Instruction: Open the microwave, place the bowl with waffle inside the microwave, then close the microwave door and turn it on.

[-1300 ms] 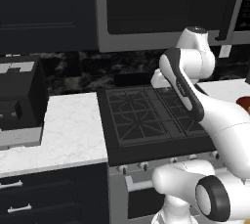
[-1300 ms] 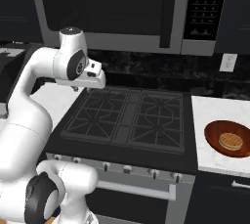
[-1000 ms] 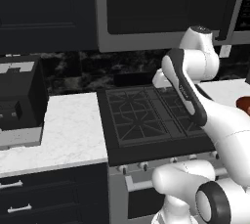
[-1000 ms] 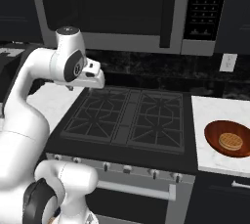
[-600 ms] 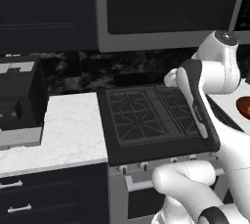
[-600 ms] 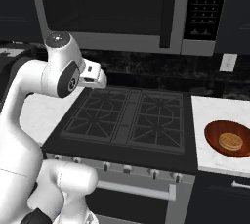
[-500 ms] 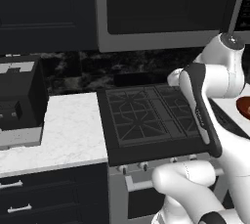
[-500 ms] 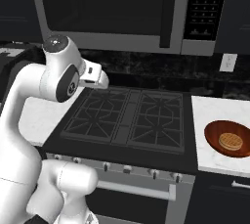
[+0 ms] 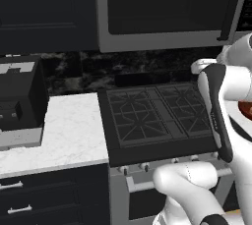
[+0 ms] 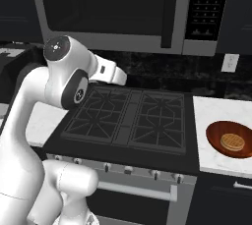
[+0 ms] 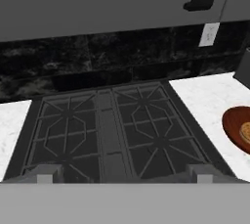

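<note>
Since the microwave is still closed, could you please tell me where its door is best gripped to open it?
Grip the dark vertical bar handle at the right edge of the microwave door, coming straight from the front. The bar is upright, so the pincer fingers should probably close from its two sides.

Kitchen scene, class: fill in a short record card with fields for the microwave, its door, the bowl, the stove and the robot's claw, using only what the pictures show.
microwave: mounted above the stove, control strip at its right
microwave door: shut, dark vertical handle at its right edge
bowl: on the white counter right of the stove, holds a waffle
stove: black gas cooktop, nothing on the grates
claw: open and empty; hand camera looks over the stove toward the backsplash
task progress: door not yet opened
</note>
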Controlling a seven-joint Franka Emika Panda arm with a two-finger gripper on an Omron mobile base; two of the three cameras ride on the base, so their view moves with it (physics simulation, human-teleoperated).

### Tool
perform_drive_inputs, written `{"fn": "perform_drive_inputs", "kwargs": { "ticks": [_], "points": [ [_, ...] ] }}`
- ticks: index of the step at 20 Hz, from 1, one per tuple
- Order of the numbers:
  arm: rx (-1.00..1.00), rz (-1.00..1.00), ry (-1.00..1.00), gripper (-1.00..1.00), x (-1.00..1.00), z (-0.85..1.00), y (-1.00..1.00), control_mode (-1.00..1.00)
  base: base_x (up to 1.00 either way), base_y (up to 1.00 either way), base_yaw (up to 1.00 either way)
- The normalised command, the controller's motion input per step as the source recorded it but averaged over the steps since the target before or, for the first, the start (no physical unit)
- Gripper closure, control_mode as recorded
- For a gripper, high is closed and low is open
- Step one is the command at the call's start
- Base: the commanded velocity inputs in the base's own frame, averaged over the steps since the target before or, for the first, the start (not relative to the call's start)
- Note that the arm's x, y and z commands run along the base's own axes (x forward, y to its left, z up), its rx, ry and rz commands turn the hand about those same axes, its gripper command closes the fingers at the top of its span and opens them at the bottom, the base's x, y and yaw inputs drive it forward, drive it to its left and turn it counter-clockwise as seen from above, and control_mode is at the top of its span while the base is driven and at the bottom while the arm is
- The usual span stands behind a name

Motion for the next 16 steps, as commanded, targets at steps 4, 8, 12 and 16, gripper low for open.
{"fn": "perform_drive_inputs", "kwargs": {
  "ticks": [4, 8, 12, 16],
  "points": [
    [0.0, -0.09, -0.01, -1.0, 0.0, 0.79, -0.71, -1.0, 0.0, 0.0, 0.0],
    [0.0, -0.03, 0.0, -1.0, -0.04, 0.83, -0.75, -1.0, 0.0, 0.0, 0.0],
    [0.01, -0.02, -0.12, -1.0, 0.0, 0.49, -0.56, -1.0, 0.0, 0.0, 0.0],
    [0.0, 0.0, -0.18, -1.0, 0.16, 0.24, -0.39, -1.0, 0.0, 0.0, 0.0]
  ]
}}
